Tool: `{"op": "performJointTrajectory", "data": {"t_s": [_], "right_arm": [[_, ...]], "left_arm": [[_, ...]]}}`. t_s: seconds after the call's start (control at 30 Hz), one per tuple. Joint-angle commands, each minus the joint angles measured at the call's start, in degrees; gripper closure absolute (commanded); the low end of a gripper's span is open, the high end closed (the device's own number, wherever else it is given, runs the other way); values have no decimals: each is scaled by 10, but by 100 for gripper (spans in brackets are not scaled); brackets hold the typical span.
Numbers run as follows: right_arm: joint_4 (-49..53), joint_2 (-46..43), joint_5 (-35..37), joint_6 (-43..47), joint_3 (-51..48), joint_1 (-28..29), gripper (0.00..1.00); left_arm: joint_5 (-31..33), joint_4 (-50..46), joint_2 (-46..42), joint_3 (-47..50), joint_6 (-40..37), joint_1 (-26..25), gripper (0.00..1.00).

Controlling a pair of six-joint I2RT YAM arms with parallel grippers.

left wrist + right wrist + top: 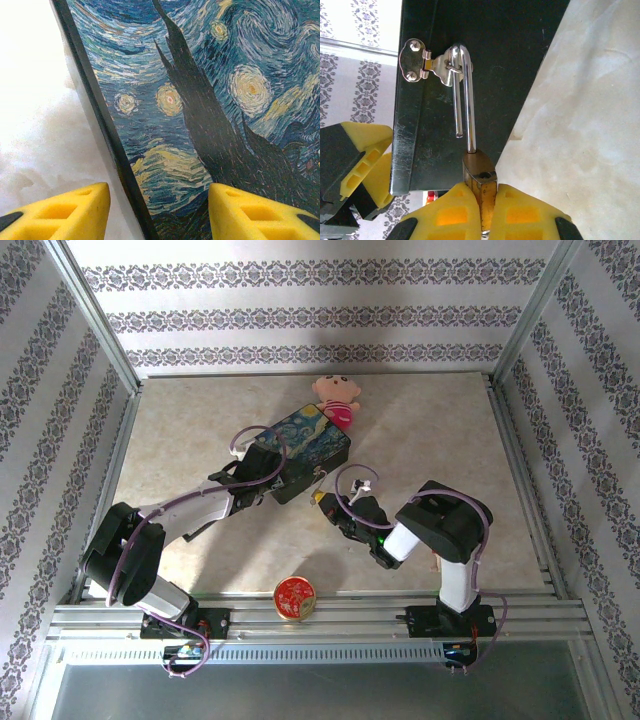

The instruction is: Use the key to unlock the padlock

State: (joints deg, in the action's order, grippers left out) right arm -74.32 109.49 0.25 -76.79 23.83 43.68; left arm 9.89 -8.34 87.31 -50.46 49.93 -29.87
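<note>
- Padlock: small brass-gold body and a thin silvery shackle. It hangs at the front side of the blue painted box.
- The shackle is hooked through the box's hasp. Its short leg ends free above the body, so I read it as sprung open.
- Right gripper: yellow fingers clenched on the padlock body, just in front of the box.
- Left gripper: jaws spread wide across the box's lid edge, nothing pinched.
- The right wrist view gives me the lock detail and the box's dark side wall. In the top view the lock is too small to read.
- The top view adds a doll touching the box's far end and a round red tin, well clear on the near side of the box.
- The left wrist view gives me the swirly night-sky lid.
</note>
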Motion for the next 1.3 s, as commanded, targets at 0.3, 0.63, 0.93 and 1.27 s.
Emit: {"op": "performJointTrajectory", "data": {"t_s": [0.3,0.63,0.93,1.27], "right_arm": [[-51,3,81,-1,4,13,100],[-51,-16,124,3,-12,19,100],[-51,-10,136,0,-3,23,100],[-51,1,154,4,17,30,100]], "left_arm": [[2,-55,12,26,3,14,47],[0,-54,11,29,2,15,47],[-3,-51,6,36,1,19,47],[-13,-47,5,47,3,20,49]]}}
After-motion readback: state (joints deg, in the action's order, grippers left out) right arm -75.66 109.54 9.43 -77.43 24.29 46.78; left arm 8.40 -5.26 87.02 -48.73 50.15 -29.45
